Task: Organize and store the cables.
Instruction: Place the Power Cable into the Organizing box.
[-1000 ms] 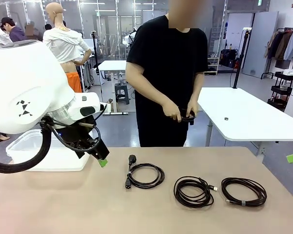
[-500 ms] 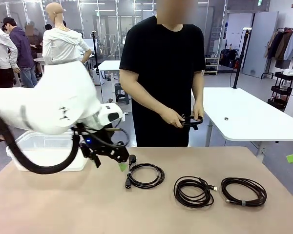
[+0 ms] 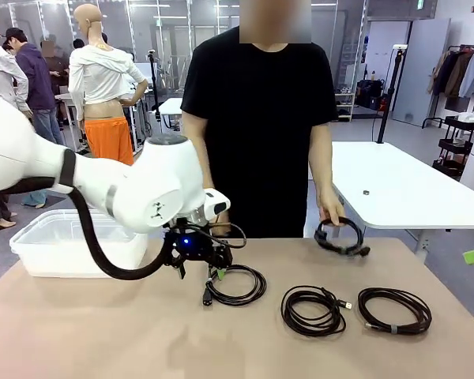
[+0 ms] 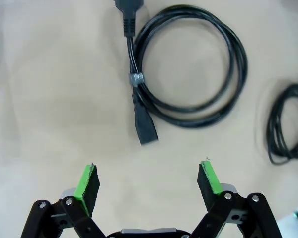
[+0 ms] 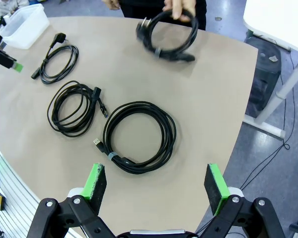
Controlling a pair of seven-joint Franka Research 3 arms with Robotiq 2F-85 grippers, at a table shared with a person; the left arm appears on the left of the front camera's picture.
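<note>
While the left gripper (image 4: pixel 147 172) hangs low over the tan table (image 4: pixel 49 99), its two green fingers are spread as wide as they go and hold nothing. Just past its fingertips lies the plug cable (image 4: pixel 238 64), a round black coil flat on the table. One plug end points back toward the gripper, close to it but not touching. Off to one side of this gripper, a bit farther out, lies the second coil (image 4: pixel 274 129), apart from the first. Bare table shows on both sides of the fingers, so there is open room there.

The right gripper (image 5: pixel 155 173) is up high over the table. It is wide open too, and it is empty. Below it and just ahead lies the third coil (image 5: pixel 169 134), flat and close to the table's curved edge. Past that coil come the second coil and then the plug cable, all in a row with gaps between them. Across the table from this gripper, the person's hand (image 3: pixel 329 212) holds a fourth coil (image 5: pixel 164 50) just above the table top, near the far edge.

Beyond the curved edge beside the right gripper there is grey floor and the leg of a white table (image 3: pixel 395 189). A white box (image 3: pixel 31 253) sits by the far corner, out past the left gripper.
</note>
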